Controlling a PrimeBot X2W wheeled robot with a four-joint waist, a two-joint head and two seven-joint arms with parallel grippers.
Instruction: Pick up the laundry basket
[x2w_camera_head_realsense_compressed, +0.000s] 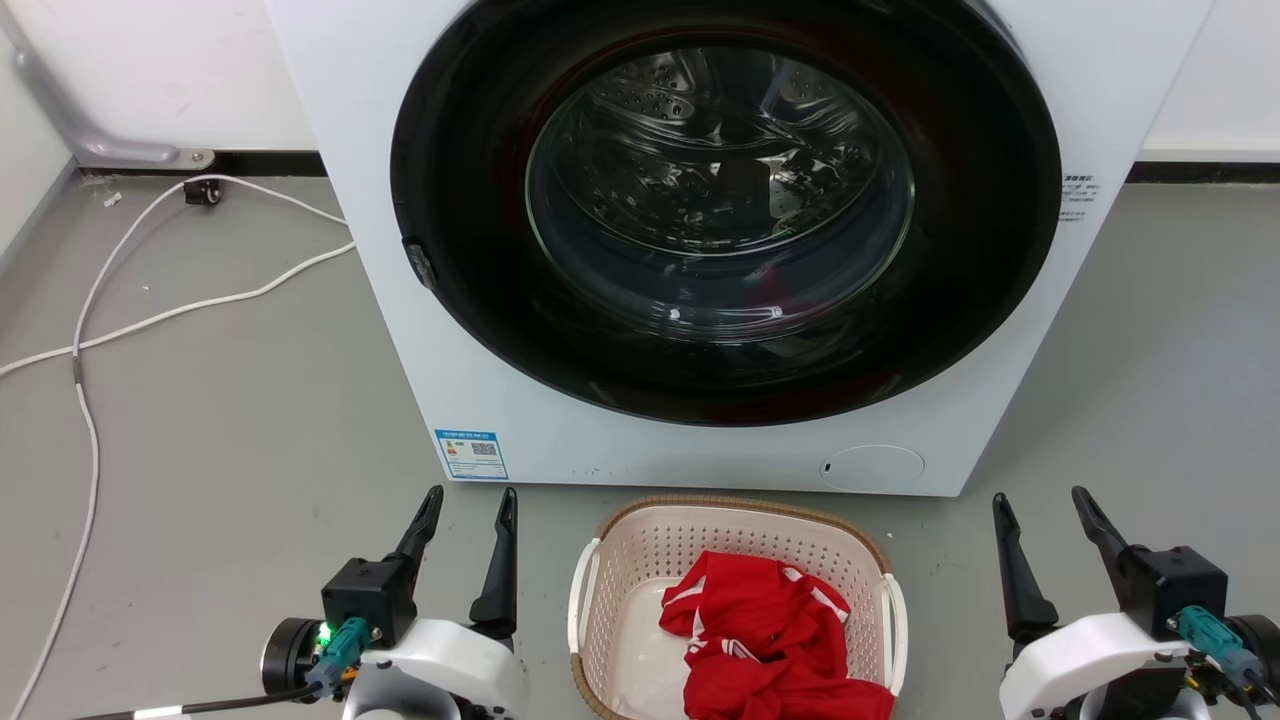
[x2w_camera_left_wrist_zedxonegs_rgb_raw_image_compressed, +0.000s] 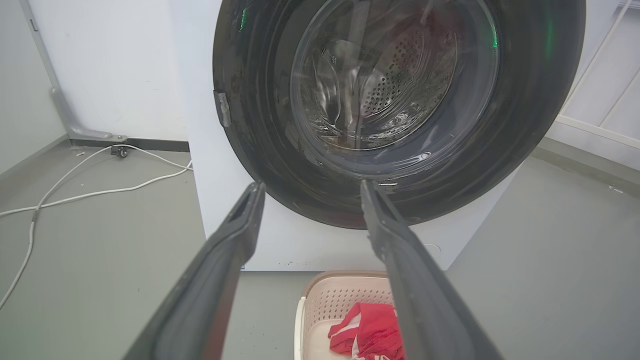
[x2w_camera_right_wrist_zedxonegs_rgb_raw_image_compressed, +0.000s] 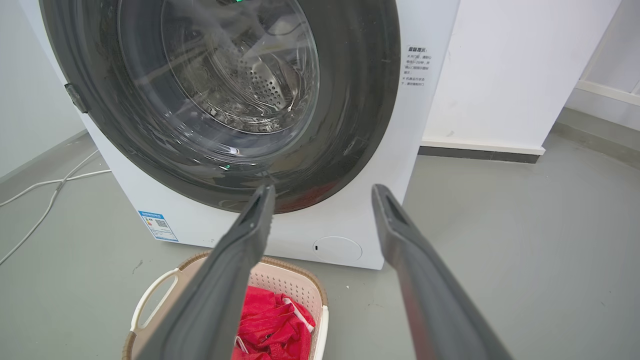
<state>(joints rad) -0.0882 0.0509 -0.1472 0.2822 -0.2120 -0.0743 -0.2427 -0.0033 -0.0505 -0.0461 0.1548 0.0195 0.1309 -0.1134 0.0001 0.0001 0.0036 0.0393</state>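
Nearest, the left hand (x2w_camera_head_realsense_compressed: 472, 495) and the right hand (x2w_camera_head_realsense_compressed: 1039, 495) are pointing forward, each with its two fingers standing apart and gripping nothing. Between them the laundry basket (x2w_camera_head_realsense_compressed: 640, 545) is sitting on the floor (x2w_camera_head_realsense_compressed: 230, 450) with a red garment (x2w_camera_head_realsense_compressed: 770, 640) lying inside. Its left handle (x2w_camera_head_realsense_compressed: 580, 600) and right handle (x2w_camera_head_realsense_compressed: 897, 620) are each facing a hand. The basket is therefore lying inward from both hands, the left hand seeming slightly nearer. Its near end is running off the head view, so its long axis cannot be told. The washing machine (x2w_camera_head_realsense_compressed: 600, 440) is standing just beyond its far rim.
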